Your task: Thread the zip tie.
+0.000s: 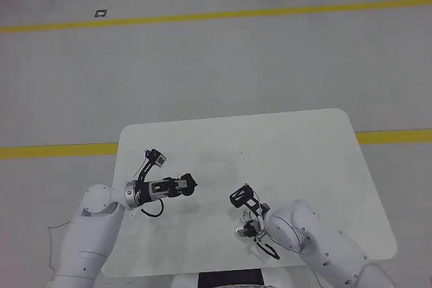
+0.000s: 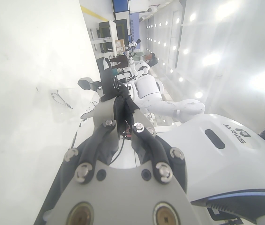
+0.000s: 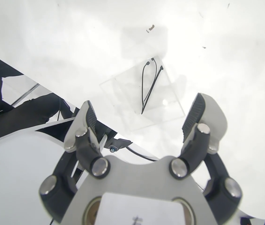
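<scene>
Right gripper (image 3: 144, 103) hangs wide open and empty over zip ties (image 3: 150, 85) on a clear tray (image 3: 167, 108) near the desk's (image 1: 295, 144) front edge; left gripper (image 2: 123, 104) is pinched closed.

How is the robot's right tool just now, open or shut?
Open. The right tool has its ribbed pads wide apart, holding nothing; zip ties lie beyond the gap.

Right gripper (image 3: 144, 105) gapes wide; at its twelve o'clock, black zip ties (image 3: 151, 90) lie on a clear sheet (image 3: 123, 87).
</scene>
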Controlling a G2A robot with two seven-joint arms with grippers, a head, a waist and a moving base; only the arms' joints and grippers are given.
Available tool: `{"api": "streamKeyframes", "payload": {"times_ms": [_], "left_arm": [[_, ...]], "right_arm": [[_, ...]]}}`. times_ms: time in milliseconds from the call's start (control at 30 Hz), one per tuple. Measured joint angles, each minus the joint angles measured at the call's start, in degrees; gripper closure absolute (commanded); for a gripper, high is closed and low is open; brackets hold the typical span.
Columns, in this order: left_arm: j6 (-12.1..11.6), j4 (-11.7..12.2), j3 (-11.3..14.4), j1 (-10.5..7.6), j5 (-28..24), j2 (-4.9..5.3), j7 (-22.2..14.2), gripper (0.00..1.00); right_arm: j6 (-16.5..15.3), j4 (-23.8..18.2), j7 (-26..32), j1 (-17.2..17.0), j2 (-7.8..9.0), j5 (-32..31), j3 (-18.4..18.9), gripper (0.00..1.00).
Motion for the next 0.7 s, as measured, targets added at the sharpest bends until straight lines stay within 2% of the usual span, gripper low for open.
{"api": "streamKeyframes", "payload": {"times_ms": [33,67,100,333,500,533,567,633,700], "left_arm": [[0.0,0.0,0.0,0.0,0.0,0.0,0.0,1.0],[0.0,0.0,0.0,0.0,0.0,0.0,0.0,1.0],[0.0,0.0,0.0,0.0,0.0,0.0,0.0,1.0],[0.0,0.0,0.0,0.0,0.0,0.0,0.0,1.0],[0.0,0.0,0.0,0.0,0.0,0.0,0.0,1.0],[0.0,0.0,0.0,0.0,0.0,0.0,0.0,1.0],[0.0,0.0,0.0,0.0,0.0,0.0,0.0,1.0],[0.0,0.0,0.0,0.0,0.0,0.0,0.0,1.0],[0.0,0.0,0.0,0.0,0.0,0.0,0.0,1.0]], "right_arm": [[0.03,0.14,0.04,0.16,-0.08,0.01,-0.19,0.72],[0.14,0.31,0.04,0.32,-0.16,0.09,-0.32,0.53],[0.37,0.5,-0.06,0.48,-0.24,0.21,-0.38,0.0],[0.49,0.55,-0.15,0.52,-0.26,0.26,-0.37,0.0],[-0.28,1.09,-2.4,-0.33,-0.14,-0.61,0.04,0.0],[-0.36,0.91,-2.25,-0.45,-0.12,-0.84,0.08,0.05],[-0.52,0.64,-2.03,-0.58,-0.1,-1.03,0.12,0.52],[-0.86,0.23,-1.74,-0.76,-0.07,-1.31,0.11,0.58],[-1.23,-0.25,-1.48,-0.96,-0.06,-1.61,0.02,0.58]]}}
